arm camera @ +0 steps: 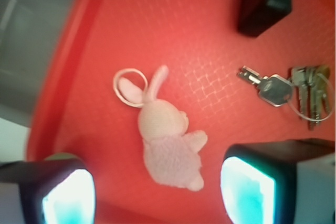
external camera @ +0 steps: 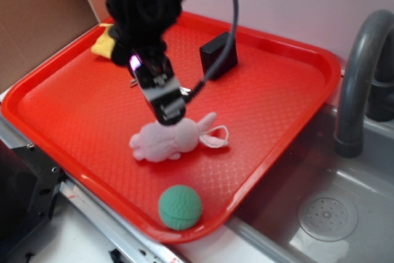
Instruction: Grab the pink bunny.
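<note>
From the wrist view I see the fingers [arm camera: 157, 192] spread wide and released, one pad [arm camera: 65, 195] at lower left and the other pad [arm camera: 249, 184] at lower right, with the bunny's lower body in the gap between them. Nothing is held. The pads are well above the plush and don't touch it; in the exterior view the arm's tip [external camera: 167, 110] sits right over the bunny's back.

The bunny [external camera: 175, 138] lies on the red tray [external camera: 74, 109], toward its near middle, well apart from the rim. In the exterior view its long axis runs roughly left to right, rump at left, head and ears pointing right toward the sink [external camera: 326, 214]. In the wrist view it runs from lower right to upper left, ears uppermost, and one ear seems to end in a thin looped cord.

The green ball [external camera: 180, 207] rests near the tray's front rim, near the bunny but apart from it. A black box [external camera: 218, 55] stands at the far side. The keys [arm camera: 291, 92] show in the wrist view; the arm covers most of them in the exterior view. A yellow cloth [external camera: 103, 42] peeks out behind the arm, mostly hidden. The faucet [external camera: 360, 78] is cut off at the right edge.
</note>
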Action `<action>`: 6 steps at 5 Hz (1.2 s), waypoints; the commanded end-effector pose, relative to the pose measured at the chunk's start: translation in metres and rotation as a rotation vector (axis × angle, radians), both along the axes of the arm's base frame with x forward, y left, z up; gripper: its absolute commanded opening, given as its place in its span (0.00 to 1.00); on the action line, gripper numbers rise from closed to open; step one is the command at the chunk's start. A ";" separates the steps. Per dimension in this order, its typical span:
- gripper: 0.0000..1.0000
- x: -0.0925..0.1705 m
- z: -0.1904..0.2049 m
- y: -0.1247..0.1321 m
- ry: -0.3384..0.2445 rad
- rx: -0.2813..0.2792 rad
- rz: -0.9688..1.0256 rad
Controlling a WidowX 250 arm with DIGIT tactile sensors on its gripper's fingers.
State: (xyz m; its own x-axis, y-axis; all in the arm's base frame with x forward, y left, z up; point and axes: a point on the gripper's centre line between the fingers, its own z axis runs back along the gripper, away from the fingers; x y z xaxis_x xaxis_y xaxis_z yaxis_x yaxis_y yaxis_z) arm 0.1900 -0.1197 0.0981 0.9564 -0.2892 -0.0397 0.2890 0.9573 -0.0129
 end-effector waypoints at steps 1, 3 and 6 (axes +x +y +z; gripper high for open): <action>1.00 0.003 -0.046 0.009 0.089 0.094 0.020; 1.00 -0.001 -0.080 0.012 0.202 0.098 0.021; 0.00 0.016 -0.039 0.023 0.096 0.068 0.083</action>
